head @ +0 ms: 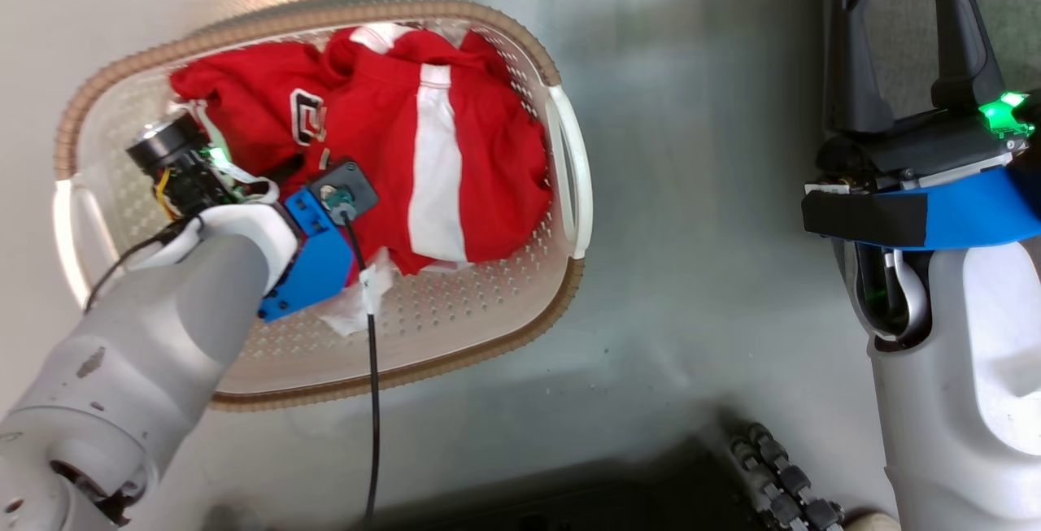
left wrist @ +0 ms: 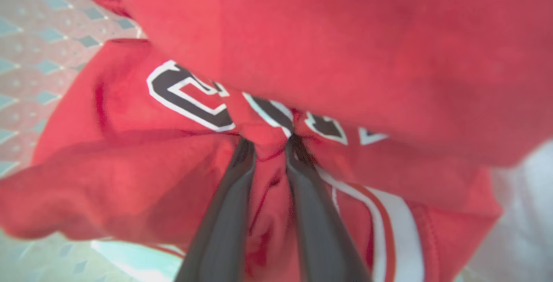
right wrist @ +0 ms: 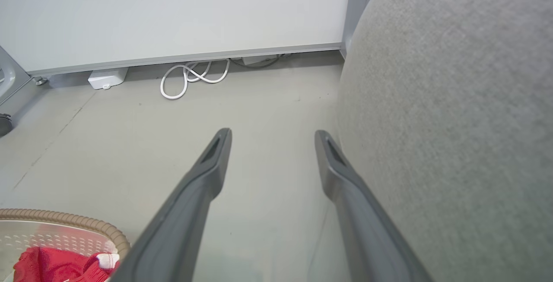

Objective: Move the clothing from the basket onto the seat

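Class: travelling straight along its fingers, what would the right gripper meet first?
The right gripper would likely meet bare floor before the white cable; the seat lies beside its path.

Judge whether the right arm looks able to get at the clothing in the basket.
Probably yes: the right gripper stands open over floor beside the basket, whose top is uncovered. The left gripper, shut on the clothing, crowds only the far side.
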Motion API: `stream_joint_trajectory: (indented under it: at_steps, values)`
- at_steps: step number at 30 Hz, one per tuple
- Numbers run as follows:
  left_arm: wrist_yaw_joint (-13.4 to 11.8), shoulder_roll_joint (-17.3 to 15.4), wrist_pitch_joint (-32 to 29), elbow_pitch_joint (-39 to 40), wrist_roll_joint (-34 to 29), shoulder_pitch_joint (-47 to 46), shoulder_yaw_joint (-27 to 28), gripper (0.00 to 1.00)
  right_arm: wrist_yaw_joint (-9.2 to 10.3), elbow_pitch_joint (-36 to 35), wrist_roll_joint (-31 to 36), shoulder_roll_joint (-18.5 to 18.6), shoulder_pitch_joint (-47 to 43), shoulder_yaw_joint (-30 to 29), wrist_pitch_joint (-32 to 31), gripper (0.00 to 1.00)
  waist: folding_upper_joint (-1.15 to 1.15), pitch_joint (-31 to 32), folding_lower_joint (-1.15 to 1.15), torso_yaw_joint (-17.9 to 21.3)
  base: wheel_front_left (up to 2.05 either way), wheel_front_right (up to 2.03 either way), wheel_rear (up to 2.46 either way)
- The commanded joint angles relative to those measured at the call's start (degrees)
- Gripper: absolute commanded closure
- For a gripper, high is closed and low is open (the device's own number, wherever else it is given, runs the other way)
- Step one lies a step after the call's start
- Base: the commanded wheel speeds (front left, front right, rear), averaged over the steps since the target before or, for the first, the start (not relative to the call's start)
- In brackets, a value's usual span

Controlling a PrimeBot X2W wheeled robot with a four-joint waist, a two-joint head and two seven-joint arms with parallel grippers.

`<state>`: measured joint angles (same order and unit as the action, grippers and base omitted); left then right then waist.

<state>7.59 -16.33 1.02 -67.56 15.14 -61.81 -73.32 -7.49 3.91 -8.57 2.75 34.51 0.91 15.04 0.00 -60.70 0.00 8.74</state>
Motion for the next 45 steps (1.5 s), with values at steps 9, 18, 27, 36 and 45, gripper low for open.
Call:
stream_joint_trajectory:
  at_steps: [9,18,27,36,45]
  values:
    - [-0.2,2.6,4.1,0.9,2.7,1.5,-0.2,1.00,-0.01,1.0,1.7,0.2,-0.6,-0.7,0.2,0.00,0.00,5.6,0.00,-2.9,0.00,0.00,0.00]
    - [-0.2,5.4,9.4,0.4,7.3,2.8,-0.2,1.00,-0.01,2.1,3.7,0.3,-2.3,-1.4,0.2,0.00,0.00,12.0,0.00,-5.7,0.00,0.00,0.00]
    - [-0.2,8.1,13.0,0.5,11.2,5.0,-0.1,1.00,-0.01,3.5,4.9,0.3,-5.1,-2.1,0.2,0.00,0.00,19.3,0.00,-8.2,0.00,0.00,0.00]
    - [-0.2,8.6,14.3,4.1,15.0,5.9,2.1,1.00,-0.01,4.4,5.5,0.2,-8.3,-2.6,0.2,0.00,0.00,26.1,0.00,-10.0,0.00,0.00,0.00]
    - [-2.0,6.7,14.2,15.6,14.7,7.8,10.1,1.00,-0.01,5.5,5.9,0.3,-10.3,-2.4,0.2,0.00,0.00,31.7,0.00,-11.2,0.00,0.00,0.00]
